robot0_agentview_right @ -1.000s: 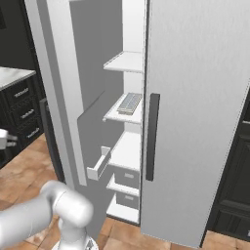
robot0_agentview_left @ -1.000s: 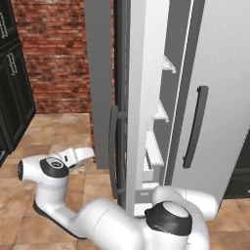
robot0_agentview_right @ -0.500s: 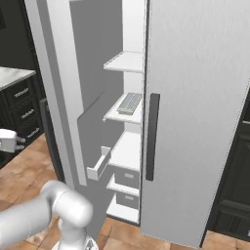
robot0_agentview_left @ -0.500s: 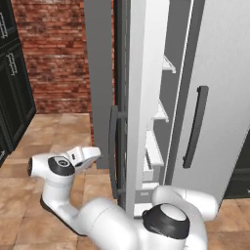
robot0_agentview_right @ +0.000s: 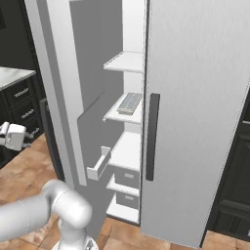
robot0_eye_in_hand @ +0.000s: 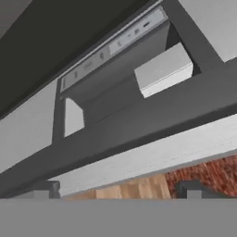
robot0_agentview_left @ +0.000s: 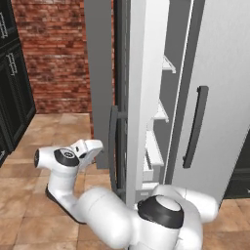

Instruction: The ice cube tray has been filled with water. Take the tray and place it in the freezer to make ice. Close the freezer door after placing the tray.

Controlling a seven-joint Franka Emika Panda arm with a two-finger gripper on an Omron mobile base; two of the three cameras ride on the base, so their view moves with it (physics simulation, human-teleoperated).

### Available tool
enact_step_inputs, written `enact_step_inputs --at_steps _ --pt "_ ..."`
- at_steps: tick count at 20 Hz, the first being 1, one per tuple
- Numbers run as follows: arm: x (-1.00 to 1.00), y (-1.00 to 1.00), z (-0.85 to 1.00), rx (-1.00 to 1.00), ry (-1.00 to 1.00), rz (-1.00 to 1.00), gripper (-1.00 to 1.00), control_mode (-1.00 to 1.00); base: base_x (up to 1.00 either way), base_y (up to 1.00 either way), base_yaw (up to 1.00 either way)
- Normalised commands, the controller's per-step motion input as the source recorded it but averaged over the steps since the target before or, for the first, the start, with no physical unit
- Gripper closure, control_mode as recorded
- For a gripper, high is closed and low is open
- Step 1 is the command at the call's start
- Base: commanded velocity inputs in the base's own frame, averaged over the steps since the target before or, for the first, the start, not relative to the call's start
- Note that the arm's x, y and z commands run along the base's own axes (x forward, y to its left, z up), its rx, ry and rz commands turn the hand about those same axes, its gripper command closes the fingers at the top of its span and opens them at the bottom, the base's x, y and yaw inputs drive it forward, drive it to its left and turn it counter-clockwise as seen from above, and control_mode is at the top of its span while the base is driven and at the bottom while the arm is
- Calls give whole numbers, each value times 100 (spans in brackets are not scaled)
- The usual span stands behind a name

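The ice cube tray [robot0_agentview_right: 129, 103] is a flat, pale grey rectangle with a grid of small square cells, their bluish-grey water [robot0_agentview_right: 130, 101] faintly glossy. It lies flat on the second white shelf [robot0_agentview_right: 128, 114] from the top inside the freezer [robot0_agentview_right: 128, 146], apart from the robot. In the right base view its long axis runs from about 7 o'clock to 1 o'clock, one short end toward the shelf's front edge, the other toward the back wall.

The freezer door [robot0_agentview_right: 61, 97] stands open, swung out to the left of the compartment, with a white bin [robot0_agentview_right: 99, 163] on its inner face. In the left base view the door [robot0_agentview_left: 105, 73] is seen edge-on, its dark bar handle [robot0_agentview_left: 113, 146] at its lower part.

The pincer [robot0_agentview_left: 90, 147] sits low, just beside that handle on the door's outer side. In the hand view its two dark tips are spread, nothing between them, and the recessed dispenser panel [robot0_eye_in_hand: 120, 69] lies ahead toward 12 o'clock.
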Motion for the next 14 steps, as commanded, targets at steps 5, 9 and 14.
enact_step_inputs --at_steps 5,9,14 --pt "38 15 -9 -9 7 0 -100 -100 0 0 0" --pt "40 17 -11 -9 8 0 -100 -100 0 0 0" --pt "44 17 -14 -9 10 0 -100 -100 0 0 0"
